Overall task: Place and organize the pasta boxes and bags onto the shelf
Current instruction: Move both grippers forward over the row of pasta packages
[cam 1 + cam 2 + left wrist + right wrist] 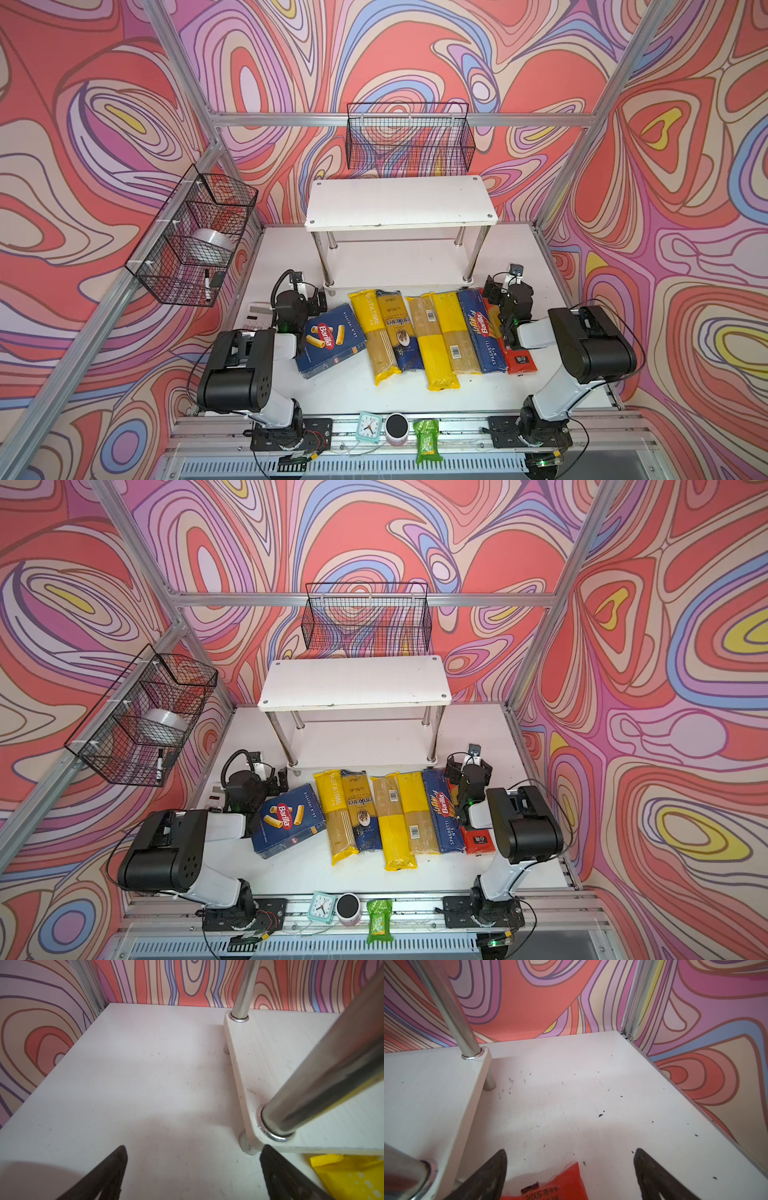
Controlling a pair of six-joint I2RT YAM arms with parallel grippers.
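Surveying the cell remotely, I see the shelf (pixel 398 203) standing on the table (pixel 365 395). A row of flat packs lies just in front of its lower board. From the shelf's left front corner to its right they are: wide pasta box (pixel 330 347), Pastatime bag (pixel 370 328), blue-and-gold bag (pixel 399 332), two yellow-and-clear bags (pixel 432 340) (pixel 455 336), narrow spaghetti box (pixel 482 332), red bag (pixel 521 361). My left gripper (pixel 192 1153) hovers beside the shelf's left front corner, jaws spread, nothing between them. My right gripper (pixel 571 1153) sits by the right front corner, jaws spread above the red bag's tip without clamping it.
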